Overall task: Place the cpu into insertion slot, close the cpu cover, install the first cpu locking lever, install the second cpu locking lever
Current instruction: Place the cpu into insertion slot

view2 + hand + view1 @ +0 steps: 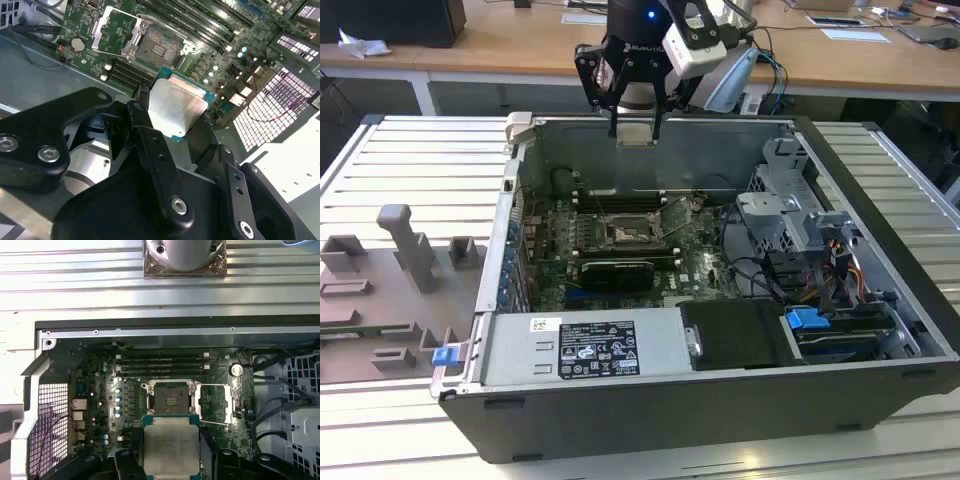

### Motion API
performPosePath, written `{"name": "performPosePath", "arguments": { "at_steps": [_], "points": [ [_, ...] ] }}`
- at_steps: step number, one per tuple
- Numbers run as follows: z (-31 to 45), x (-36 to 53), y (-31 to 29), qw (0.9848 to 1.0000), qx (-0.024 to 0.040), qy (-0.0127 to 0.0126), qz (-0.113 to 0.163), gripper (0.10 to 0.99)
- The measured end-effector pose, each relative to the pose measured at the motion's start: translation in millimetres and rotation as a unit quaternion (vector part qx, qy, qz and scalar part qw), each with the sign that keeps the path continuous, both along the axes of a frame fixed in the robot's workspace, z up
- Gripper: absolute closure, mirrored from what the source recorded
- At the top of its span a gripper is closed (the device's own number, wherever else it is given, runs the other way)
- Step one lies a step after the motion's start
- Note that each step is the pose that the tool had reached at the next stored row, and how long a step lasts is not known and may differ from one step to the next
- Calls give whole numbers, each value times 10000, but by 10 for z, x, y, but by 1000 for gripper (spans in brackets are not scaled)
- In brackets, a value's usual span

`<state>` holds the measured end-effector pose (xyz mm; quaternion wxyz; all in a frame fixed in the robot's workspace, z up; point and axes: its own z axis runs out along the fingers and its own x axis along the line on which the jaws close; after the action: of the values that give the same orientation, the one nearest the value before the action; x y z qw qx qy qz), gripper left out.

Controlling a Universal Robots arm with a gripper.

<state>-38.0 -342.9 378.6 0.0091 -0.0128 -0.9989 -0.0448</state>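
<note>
Step in hand, as judged: the first one, placing the cpu, with the cover and both levers not yet done.

1. Grey fixture blocks (410, 250) stand on the desk (380, 160), well off to the exterior view's left of the gripper (637, 128).
2. The gripper hangs over the insertion slot in the open computer case (520, 135). Its fingers are spread wide on the cpu (637, 136), gripping two opposite edges. In both wrist views the pale metal face of the chip is level between the fingers.
3. The insertion slot (623, 232) lies below the gripper, well apart from it, on the green board. It is bare and unobstructed.
4. The cpu cover (215, 402) lies swung open, just beside the slot, on the exterior view's right of the gripper's line.

Requirement for the placement, as judged: chip centred over the slot, edges square to the silvery rim, face level, then a straight descent. A tilted or offset seat risks the socket contacts.
</note>
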Motion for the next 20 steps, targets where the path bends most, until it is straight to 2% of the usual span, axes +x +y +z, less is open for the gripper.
{"name": "performPosePath", "arguments": {
  "at_steps": [20],
  "points": [
    [-1,0,0,9992,0,0,-410,545]
  ]
}}
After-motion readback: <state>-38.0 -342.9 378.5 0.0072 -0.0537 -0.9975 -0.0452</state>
